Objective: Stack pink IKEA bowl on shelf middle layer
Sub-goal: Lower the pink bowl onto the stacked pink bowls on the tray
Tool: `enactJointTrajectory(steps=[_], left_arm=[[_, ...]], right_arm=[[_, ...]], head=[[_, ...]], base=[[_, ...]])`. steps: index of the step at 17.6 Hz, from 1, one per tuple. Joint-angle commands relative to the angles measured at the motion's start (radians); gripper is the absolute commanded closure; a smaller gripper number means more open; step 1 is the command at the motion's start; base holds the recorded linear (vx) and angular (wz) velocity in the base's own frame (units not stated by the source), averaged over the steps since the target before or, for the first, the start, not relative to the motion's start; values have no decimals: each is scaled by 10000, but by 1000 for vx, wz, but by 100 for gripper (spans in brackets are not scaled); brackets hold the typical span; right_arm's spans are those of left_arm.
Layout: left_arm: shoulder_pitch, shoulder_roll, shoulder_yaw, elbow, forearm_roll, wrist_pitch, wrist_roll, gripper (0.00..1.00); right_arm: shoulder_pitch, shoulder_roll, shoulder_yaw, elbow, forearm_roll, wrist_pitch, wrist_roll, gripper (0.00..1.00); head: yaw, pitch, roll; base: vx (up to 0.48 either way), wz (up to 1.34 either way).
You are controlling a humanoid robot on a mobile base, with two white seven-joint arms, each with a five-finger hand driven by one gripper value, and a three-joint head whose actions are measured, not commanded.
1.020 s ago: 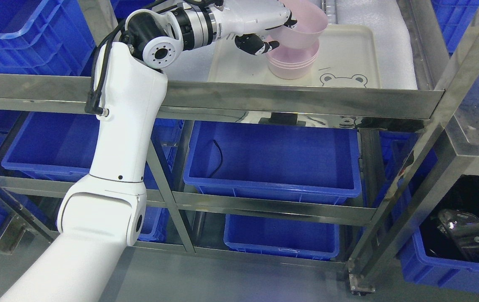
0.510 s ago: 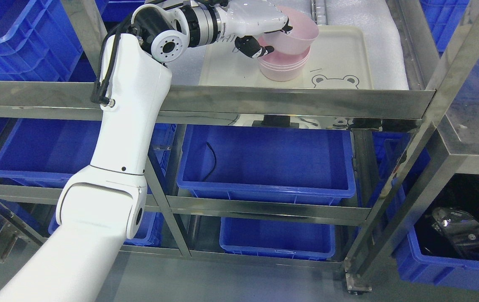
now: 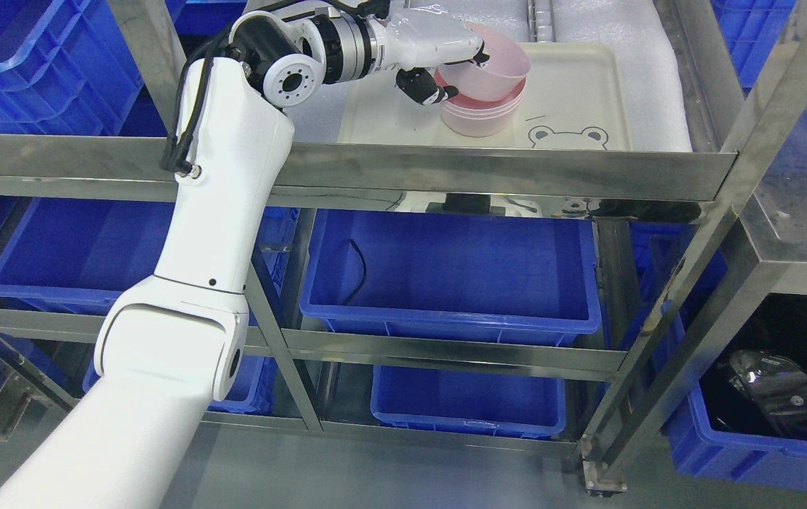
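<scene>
The left hand (image 3: 445,60) reaches in from the lower left across the shelf (image 3: 375,166) and grips a pink bowl (image 3: 491,67) by its near rim, the white fingers over the edge and a dark fingertip (image 3: 431,90) under the side. The bowl is tilted, its left side higher, and its bottom sits partly inside the stack of pink bowls (image 3: 481,113) just beneath it. That stack stands on a cream tray (image 3: 573,85) with a bear face printed near its front edge, and the tray lies on white foam padding (image 3: 643,42) on the shelf. Below the shelf's metal rail, a large blue bin (image 3: 449,268) holds a thin black cable (image 3: 361,265), with more blue bins around it.
</scene>
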Motion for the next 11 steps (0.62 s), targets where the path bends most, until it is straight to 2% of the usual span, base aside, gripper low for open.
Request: enactJointTrajectory(steps=[1, 4, 6, 11], left_arm=[[-12, 167, -36, 176, -20, 4, 20, 36], [-12, 167, 116, 130, 56, 4, 20, 20], [-28, 167, 468, 23, 194, -26, 20, 14], [-441, 167, 1204, -84, 1938, 65, -88, 10]], right_arm=[[230, -175, 3, -175, 0, 3, 6, 0], [230, -175, 3, -175, 0, 3, 6, 0], [230, -175, -12, -175, 0, 3, 6, 0], [230, -175, -12, -175, 0, 3, 6, 0]], head=[[0, 0, 0], [0, 0, 0], [0, 0, 0], [0, 0, 0]], base=[[0, 0], [0, 0], [0, 0], [0, 0]])
